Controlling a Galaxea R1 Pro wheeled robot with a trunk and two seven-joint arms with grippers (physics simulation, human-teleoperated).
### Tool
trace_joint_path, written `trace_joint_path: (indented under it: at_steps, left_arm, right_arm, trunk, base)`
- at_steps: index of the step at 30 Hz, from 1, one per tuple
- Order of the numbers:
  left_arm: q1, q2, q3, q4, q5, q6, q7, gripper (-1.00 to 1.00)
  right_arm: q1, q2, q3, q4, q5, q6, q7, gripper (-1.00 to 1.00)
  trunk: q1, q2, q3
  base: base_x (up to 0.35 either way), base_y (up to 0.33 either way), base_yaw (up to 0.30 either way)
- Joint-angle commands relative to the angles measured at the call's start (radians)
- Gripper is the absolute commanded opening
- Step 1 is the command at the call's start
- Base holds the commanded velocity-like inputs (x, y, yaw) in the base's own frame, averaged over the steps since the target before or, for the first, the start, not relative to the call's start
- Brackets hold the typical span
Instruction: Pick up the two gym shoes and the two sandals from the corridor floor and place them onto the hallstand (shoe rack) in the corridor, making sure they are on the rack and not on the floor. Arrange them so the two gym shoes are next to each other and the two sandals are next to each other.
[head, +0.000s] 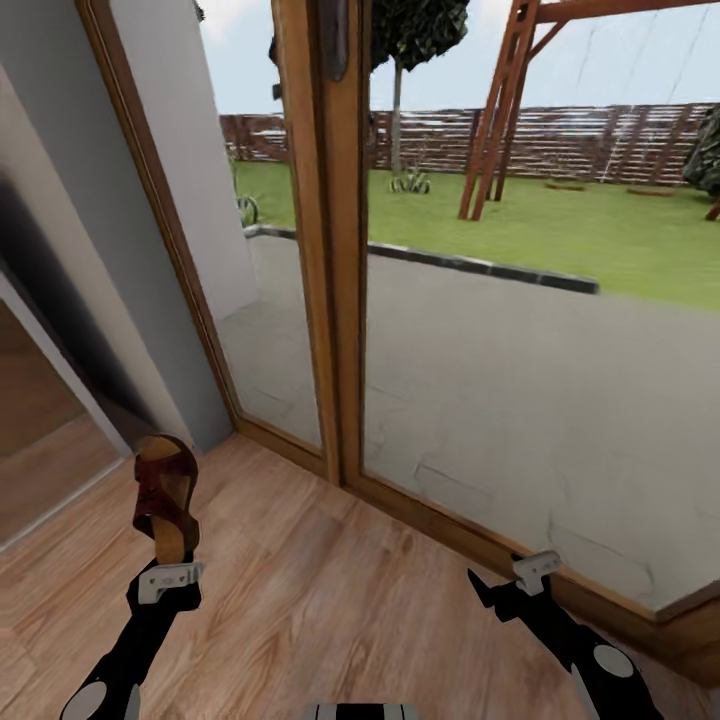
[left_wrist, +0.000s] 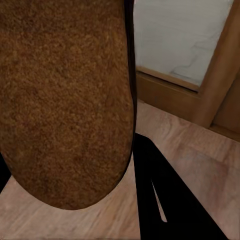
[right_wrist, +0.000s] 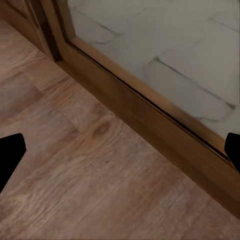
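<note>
Above the corridor floor (head: 300, 590), the left gripper (head: 168, 568) is pinching one sandal (head: 166, 492), toe pointing up; the right gripper (head: 515, 580) is hanging spread, empty.

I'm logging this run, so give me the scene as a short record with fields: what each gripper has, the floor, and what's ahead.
left gripper: shut on one sandal, held upright above the floor
sandal sole: tan upper side close before the left wrist camera
right gripper: open, nothing held
floor: wood-grain planks
ahead: wood-framed glass door, paved patio and lawn outside
</note>
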Motion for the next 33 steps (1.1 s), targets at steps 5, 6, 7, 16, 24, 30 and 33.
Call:
trace_joint_path:
  at_steps: [5,6,7,16,24,30,33]
  left_arm:
    - [-0.001,-0.001,0.004,-0.001,-0.013,-0.006,-0.007,-1.00]
    - [-0.001,-0.001,0.004,-0.002,-0.013,-0.006,-0.007,-1.00]
    - [-0.001,-0.002,0.005,-0.002,-0.013,-0.006,-0.007,-1.00]
    - [-0.002,-0.001,0.004,-0.002,-0.008,-0.007,-0.007,-1.00]
    - [-0.001,-0.002,0.003,-0.002,-0.008,-0.007,-0.007,-1.00]
    - [-0.001,-0.001,0.003,-0.003,-0.008,-0.007,-0.007,-1.00]
    - [-0.001,-0.002,0.003,-0.002,-0.008,-0.007,-0.007,-1.00]
  right_arm:
    - [0.000,0.000,-0.003,-0.003,0.010,0.002,0.006,1.00]
    - [0.000,0.000,-0.003,-0.003,0.010,0.002,0.006,1.00]
    - [0.000,0.000,-0.003,-0.003,0.010,0.002,0.006,1.00]
    - [0.000,0.000,-0.003,-0.003,0.010,0.001,0.006,1.00]
    - [0.000,0.000,-0.003,-0.003,0.010,0.000,0.006,1.00]
    - [0.000,0.000,-0.003,-0.003,0.010,0.000,0.006,1.00]
    - [0.000,0.000,-0.003,-0.003,0.010,0.000,0.006,1.00]
  trunk:
    - [0.000,0.000,-0.001]
    - [0.000,0.000,-0.001]
    - [0.000,0.000,-0.001]
    - [0.000,0.000,-0.001]
    - [0.000,0.000,-0.001]
    - [0.000,0.000,-0.001]
    - [0.000,0.000,-0.001]
  base:
    - [0.034,0.000,0.278]
    - [0.122,0.000,0.278]
    - [0.173,0.000,0.278]
    - [0.108,0.000,0.278]
    - [0.117,-0.025,0.278]
    - [0.135,-0.053,0.279]
    - [0.016,-0.007,0.279]
